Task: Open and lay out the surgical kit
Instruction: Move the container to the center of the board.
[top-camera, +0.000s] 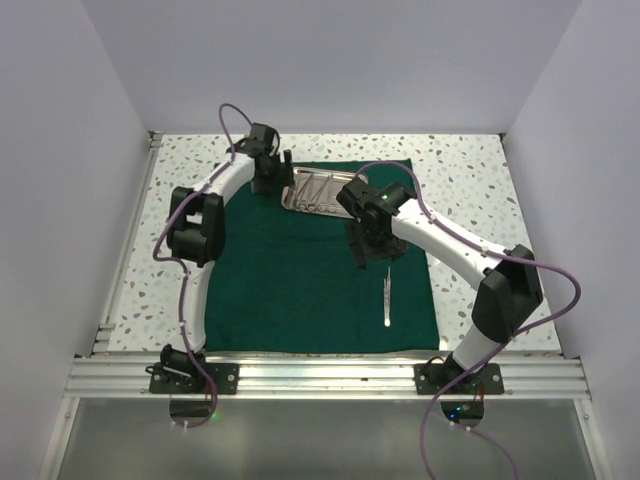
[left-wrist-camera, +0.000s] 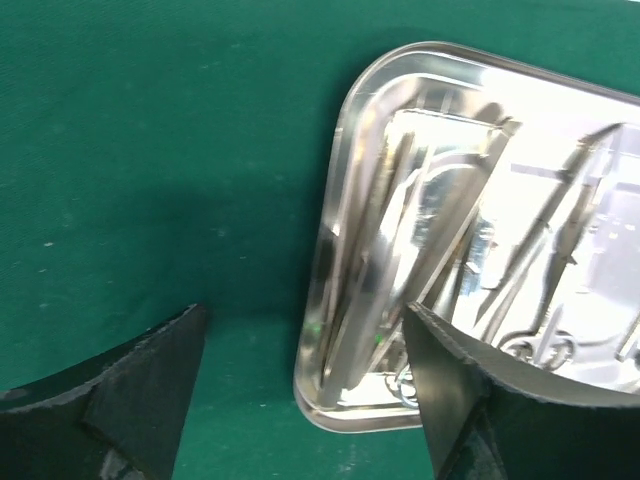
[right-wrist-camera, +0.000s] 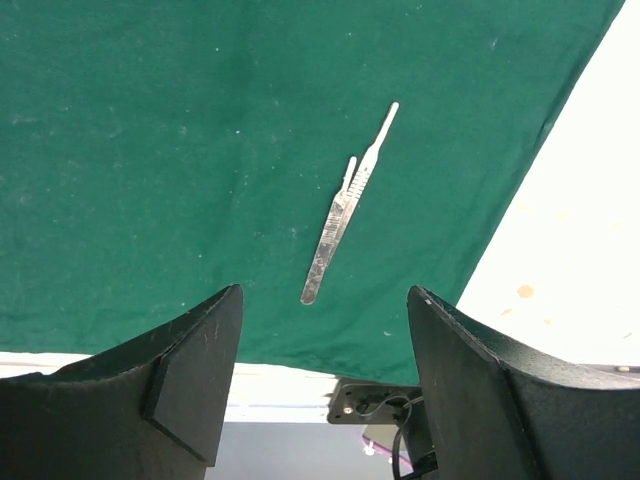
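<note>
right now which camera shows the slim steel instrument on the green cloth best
Right wrist: the slim steel instrument lies large and unobstructed on the green cloth. Top external shows a tiny sliver; left wrist misses it.

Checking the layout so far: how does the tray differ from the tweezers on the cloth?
The tray is a wide rectangle with rounded corners; the tweezers are slim and straight. The tray sits at the cloth's far edge; the tweezers lie nearer its near right corner. The tray holds several instruments; the tweezers lie alone, bare on the cloth. Both are shiny steel and rest on the cloth.
</note>
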